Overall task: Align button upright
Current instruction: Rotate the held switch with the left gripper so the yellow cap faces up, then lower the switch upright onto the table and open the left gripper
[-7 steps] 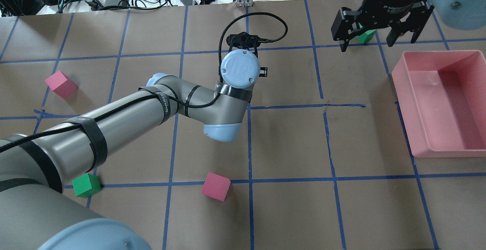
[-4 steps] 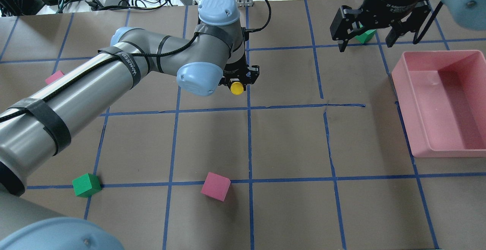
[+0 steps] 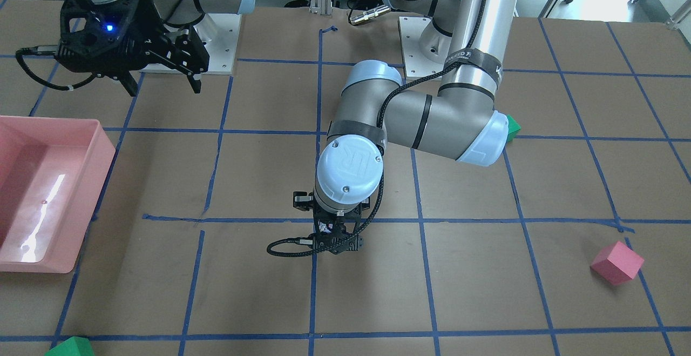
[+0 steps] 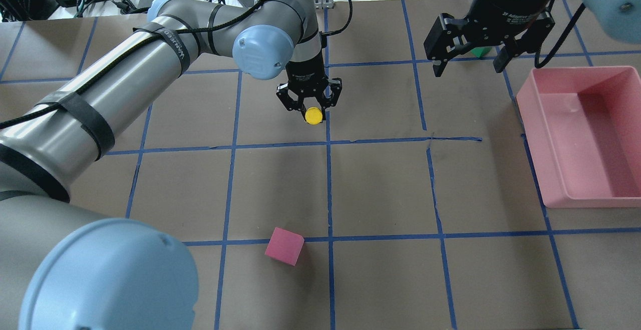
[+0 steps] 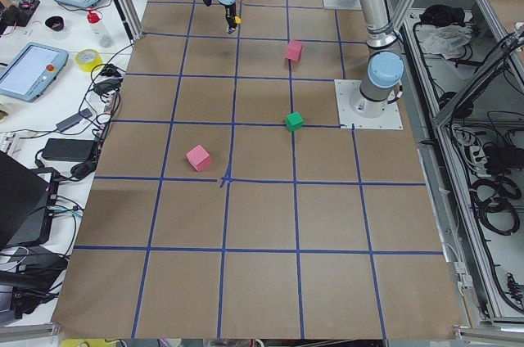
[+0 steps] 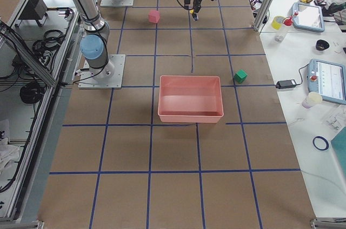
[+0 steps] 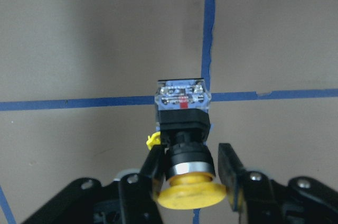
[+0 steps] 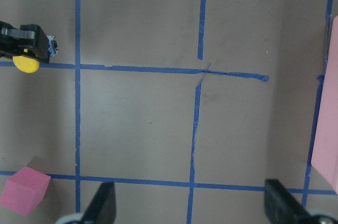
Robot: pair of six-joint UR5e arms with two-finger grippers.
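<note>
Pinching the button (image 4: 314,115) at its neck, the left gripper (image 4: 311,110) holds it yellow cap up, contact block down, over a blue tape crossing (image 7: 207,97). At its 2 o'clock, the right gripper (image 4: 468,68) hangs with jaws spread wide.

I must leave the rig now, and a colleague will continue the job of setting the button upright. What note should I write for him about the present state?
Left claw: shut on the button, gripping just under its yellow cap.
Right claw: open, empty, hanging above the table beside the pink bin.
Button: near the table's middle, by a tape crossing, cap up, contact block pointing down.
Done: button is gripped and upright in the claw.
Left: set it on its base (I cannot tell whether it touches the table yet), open the claw, withdraw.
</note>
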